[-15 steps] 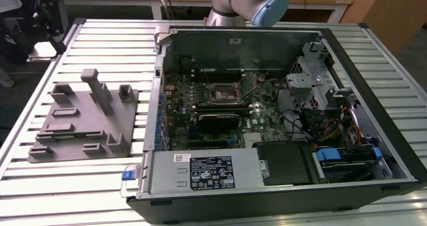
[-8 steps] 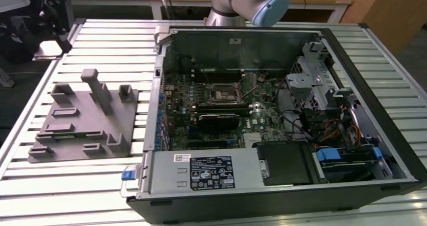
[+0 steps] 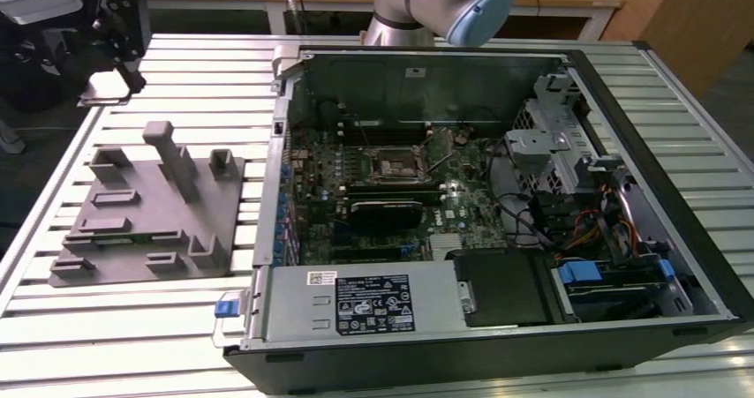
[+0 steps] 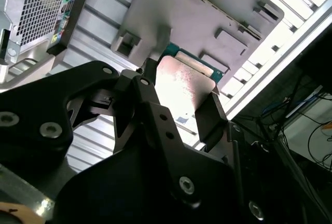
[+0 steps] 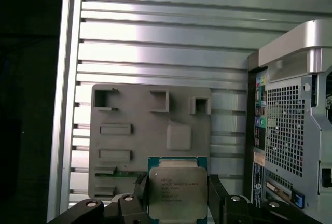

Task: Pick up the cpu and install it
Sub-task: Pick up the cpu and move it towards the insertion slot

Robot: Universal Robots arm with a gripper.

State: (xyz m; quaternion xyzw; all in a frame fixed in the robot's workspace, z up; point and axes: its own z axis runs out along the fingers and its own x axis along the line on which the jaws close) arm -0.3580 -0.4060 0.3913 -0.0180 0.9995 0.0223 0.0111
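Observation:
The cpu (image 5: 176,182), a flat square chip with a silvery top and a greenish rim, is held by two opposite edges between the black fingers of my gripper (image 5: 179,199). In the second wrist view the cpu (image 4: 182,81) shows its shiny face, clamped in the gripper (image 4: 181,99). In the exterior view the gripper (image 3: 112,80) hangs at the far left, above the table and beyond the far end of the grey moulded tray (image 3: 154,213). The silvery socket frame (image 3: 393,161) lies on the motherboard inside the open computer case (image 3: 471,195), near the exterior view's middle.
The grey tray (image 5: 129,115) with upright posts lies on the slatted metal table (image 3: 141,327), beside the case's perforated rear panel (image 5: 285,130). Inside the case are a drive cage, cables and a power supply (image 3: 353,305). The arm's base (image 3: 436,10) stands behind the case.

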